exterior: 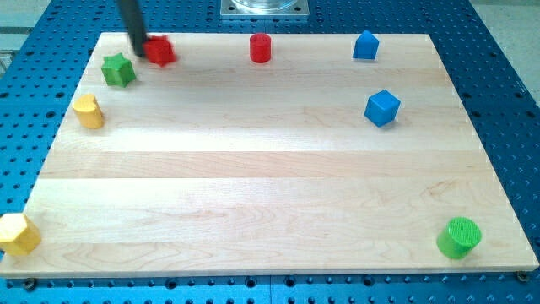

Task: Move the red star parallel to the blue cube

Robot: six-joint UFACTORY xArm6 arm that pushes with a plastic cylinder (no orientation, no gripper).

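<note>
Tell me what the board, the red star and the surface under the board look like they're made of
Board: looks like pale wood, joined strips with visible grain, smooth matte finish.
Red star: uniform saturated colour with a slight sheen, probably painted wood or plastic; the look leaves that open. My tip sits at its left edge.
Surface below: blue with a regular grid of holes, likely painted or anodised metal.

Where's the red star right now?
The red star sits near the board's top-left corner in the camera view, my tip at its left side, the green star just below-left.
</note>
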